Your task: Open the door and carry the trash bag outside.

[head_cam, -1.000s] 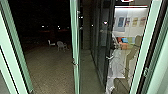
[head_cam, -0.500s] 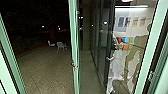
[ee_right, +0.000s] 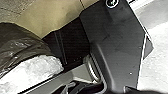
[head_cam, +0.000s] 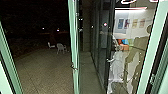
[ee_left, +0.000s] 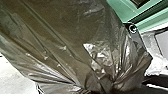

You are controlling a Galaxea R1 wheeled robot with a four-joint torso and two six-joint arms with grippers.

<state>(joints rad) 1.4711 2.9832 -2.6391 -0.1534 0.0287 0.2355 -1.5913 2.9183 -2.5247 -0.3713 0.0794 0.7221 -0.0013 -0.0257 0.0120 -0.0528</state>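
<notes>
Nearest, at the robot's left wrist, is the trash bag (ee_left: 65, 32), dark brown-grey, thin and glossy. It looks full; its smooth upper part runs into long creases that draw together into a tight bunch, with bright glints over the wrinkles. Whether the left gripper is wide, narrow or closed on the bag, I cannot tell; the same goes for the right gripper.

Ahead, the green-framed glass door (head_cam: 74, 50) stands open, its handle (head_cam: 74, 67) on the near upright, between the left and right door frames. Dark-framed glass panels (head_cam: 101, 47) line the right side, and coloured seats (head_cam: 124, 45) and wall pictures (head_cam: 120, 23) show in the glass farther right. Beyond, to the left, paving (head_cam: 42, 72) leads to pale chairs (head_cam: 60, 48), with small lights (head_cam: 58, 30) far off.
</notes>
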